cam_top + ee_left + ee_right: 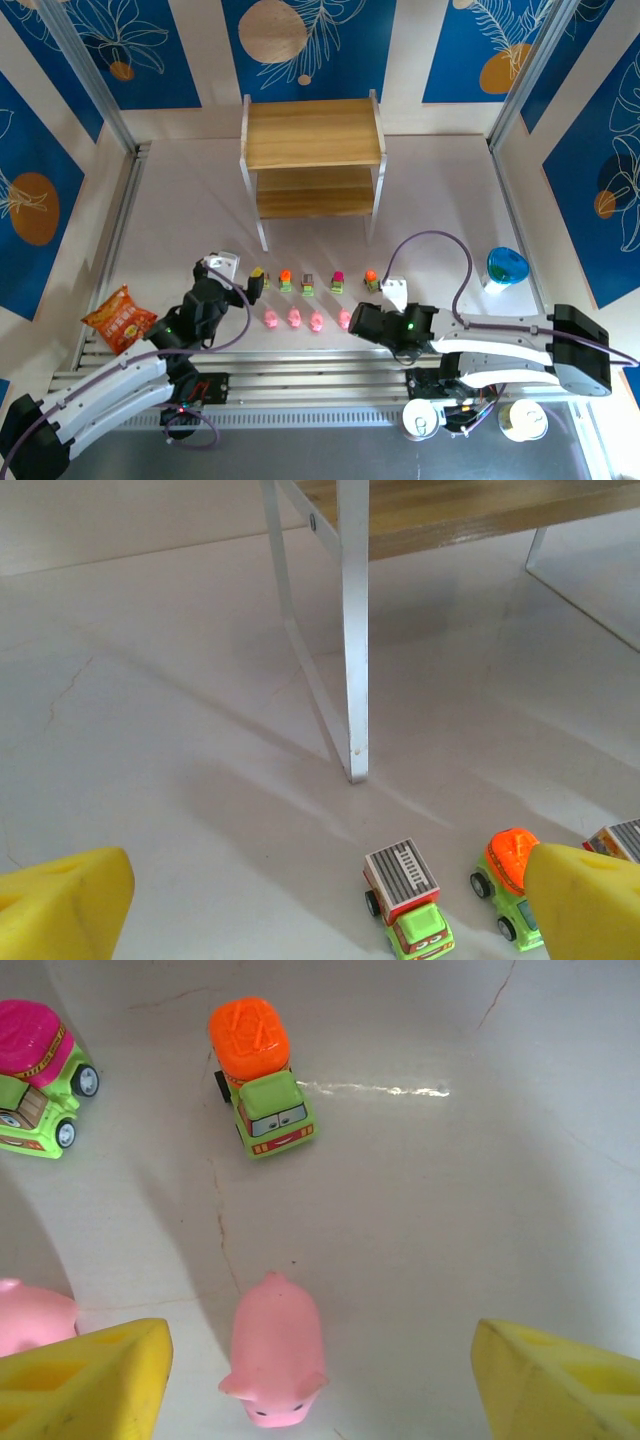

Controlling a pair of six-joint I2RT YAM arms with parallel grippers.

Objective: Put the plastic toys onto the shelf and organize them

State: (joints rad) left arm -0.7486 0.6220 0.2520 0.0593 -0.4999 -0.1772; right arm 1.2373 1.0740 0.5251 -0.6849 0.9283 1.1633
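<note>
The right pincer hangs nearest, its yellow fingers spread open on either side of a pink pig without touching it; the left pincer gapes wide, a grey-topped truck just ahead of it. The trucks stand in a row behind the pigs on the pale, hairline-cracked surface, in front of the wooden shelf; an orange snack bag lies far left, a blue cup far right. Blue panels printed with white leaves and orange discs wall the space; metal rails edge it.
</note>
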